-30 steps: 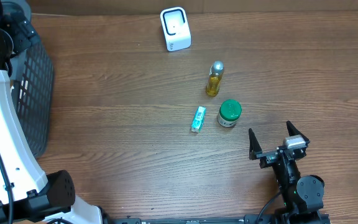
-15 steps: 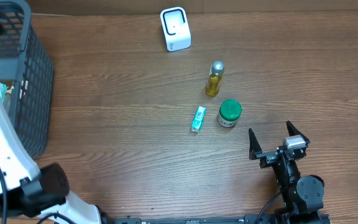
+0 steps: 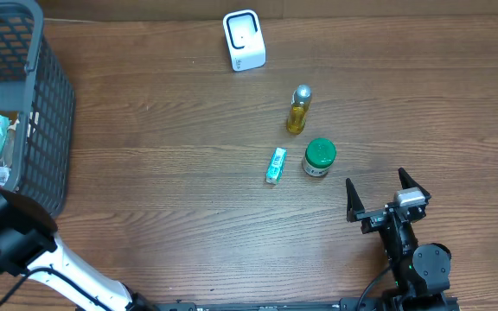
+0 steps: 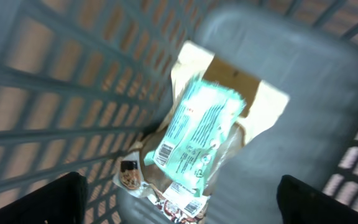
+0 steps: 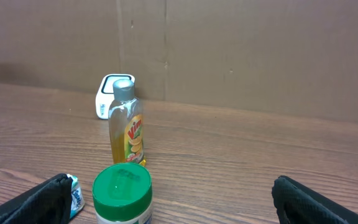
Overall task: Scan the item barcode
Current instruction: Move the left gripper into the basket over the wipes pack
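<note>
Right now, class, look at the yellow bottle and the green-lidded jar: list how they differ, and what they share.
The bottle is tall and slim; the jar is short and wide. The bottle has a small silver cap; the jar has a broad green lid. The bottle is see-through with yellow liquid; the jar's side looks white. Both stand upright on the table, close together but apart.

The overhead camera looks straight down on the table (image 3: 145, 173), the left wrist camera peers closely into the basket (image 4: 42, 74) at its left edge, and the right wrist camera looks low across the table at the bottle (image 5: 127, 127), jar (image 5: 122, 190) and scanner (image 5: 107, 96), which the overhead view also shows.
</note>
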`<state>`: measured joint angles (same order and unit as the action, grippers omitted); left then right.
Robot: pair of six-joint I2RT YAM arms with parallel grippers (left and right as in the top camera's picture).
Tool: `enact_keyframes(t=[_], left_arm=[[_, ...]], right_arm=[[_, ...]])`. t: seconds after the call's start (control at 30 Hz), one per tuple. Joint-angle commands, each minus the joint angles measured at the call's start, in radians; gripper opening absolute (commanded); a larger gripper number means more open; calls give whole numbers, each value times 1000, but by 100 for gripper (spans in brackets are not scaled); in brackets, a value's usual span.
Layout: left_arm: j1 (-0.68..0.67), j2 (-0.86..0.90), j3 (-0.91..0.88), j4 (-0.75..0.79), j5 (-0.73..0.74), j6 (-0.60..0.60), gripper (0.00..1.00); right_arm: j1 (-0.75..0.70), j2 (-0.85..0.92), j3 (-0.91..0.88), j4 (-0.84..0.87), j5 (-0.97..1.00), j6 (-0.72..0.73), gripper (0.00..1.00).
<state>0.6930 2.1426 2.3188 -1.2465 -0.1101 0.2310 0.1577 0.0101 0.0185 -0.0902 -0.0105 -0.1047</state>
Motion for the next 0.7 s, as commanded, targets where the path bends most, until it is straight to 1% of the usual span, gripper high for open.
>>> enact_keyframes(t=[0.0,0.17,0.67], left_arm=[[8,90,8,-20,26,25,100],[8,180,8,-31,27,90,100],[7,306,7,-3,26,223,100]], right_arm=[[-1,-7,-10,6,6,3,100],[-1,-7,-10,6,6,3,100],[-1,-7,-10,6,6,3,100]])
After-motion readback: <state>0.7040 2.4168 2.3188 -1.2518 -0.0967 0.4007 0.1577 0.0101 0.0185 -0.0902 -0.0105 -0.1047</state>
